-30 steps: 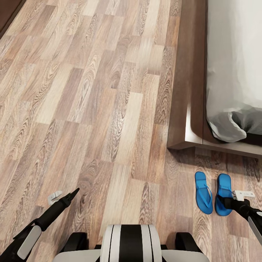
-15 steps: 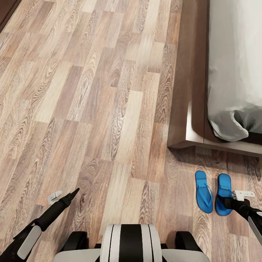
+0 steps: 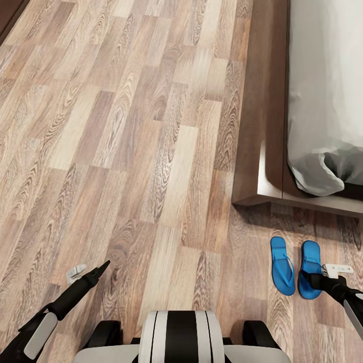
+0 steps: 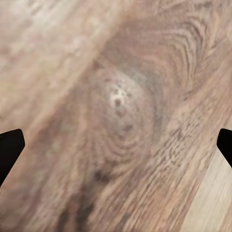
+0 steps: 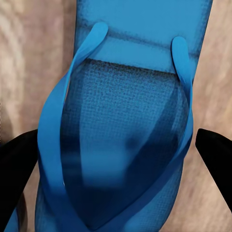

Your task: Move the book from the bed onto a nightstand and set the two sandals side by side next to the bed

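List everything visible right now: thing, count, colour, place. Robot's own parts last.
sandals: two, bright blue, side by side on the floor just past the bed's foot corner; one nearer the robot's middle, the other under the right claw
bed: one, dark brown frame with pale grey-white mattress, along the right side of the head view
floor: one, light brown wood planks, across the scene
dark furniture edge: one, dark brown, far left corner of the head view; too little shows to name it
left claw: one, black, low over bare floor, fingers apart
right claw: one, black, over a sandal, fingers either side of it, open
robot trunk: one, white with black stripes, bottom centre
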{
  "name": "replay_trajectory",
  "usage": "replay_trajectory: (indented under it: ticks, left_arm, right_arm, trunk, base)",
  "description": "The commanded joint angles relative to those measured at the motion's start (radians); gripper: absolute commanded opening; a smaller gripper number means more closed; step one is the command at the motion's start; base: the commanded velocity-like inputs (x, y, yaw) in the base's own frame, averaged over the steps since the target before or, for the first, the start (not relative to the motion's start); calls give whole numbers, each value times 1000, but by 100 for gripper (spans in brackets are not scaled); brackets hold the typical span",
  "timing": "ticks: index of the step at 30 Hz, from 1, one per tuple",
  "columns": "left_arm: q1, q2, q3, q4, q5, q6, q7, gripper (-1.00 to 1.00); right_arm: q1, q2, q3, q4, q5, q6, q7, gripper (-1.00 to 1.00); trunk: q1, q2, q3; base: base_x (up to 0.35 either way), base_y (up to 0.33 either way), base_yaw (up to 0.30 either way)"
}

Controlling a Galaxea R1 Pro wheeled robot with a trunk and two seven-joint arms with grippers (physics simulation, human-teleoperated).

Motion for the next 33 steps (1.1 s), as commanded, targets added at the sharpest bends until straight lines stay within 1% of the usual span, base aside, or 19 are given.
replay_trajectory:
  ticks: [1,3,4,27,33]
  left_arm:
    - [0,0,1,0,10,10,-4,100]
    - [0,0,1,0,10,10,-4,100]
    - [0,0,1,0,10,10,-4,100]
    - [0,2,2,0,10,10,-4,100]
    - [0,2,1,-1,10,10,-4,100]
  right_arm:
    - [0,0,-3,-1,-7,7,6,-100]
    - [0,0,-3,-1,-7,7,6,-100]
    - [0,0,-3,-1,-7,7,6,100]
    - [0,0,-3,-1,-7,9,6,100]
    - [-1,0,-3,-2,-7,9,7,100]
  trunk:
    - [0,0,0]
    - [0,0,0]
    - [0,0,0]
    - [0,0,0]
    - [-3,1,23]
  base:
    - [0,0,0]
    - [0,0,0]
    - [0,0,0]
    - [0,0,0]
    - [0,0,0]
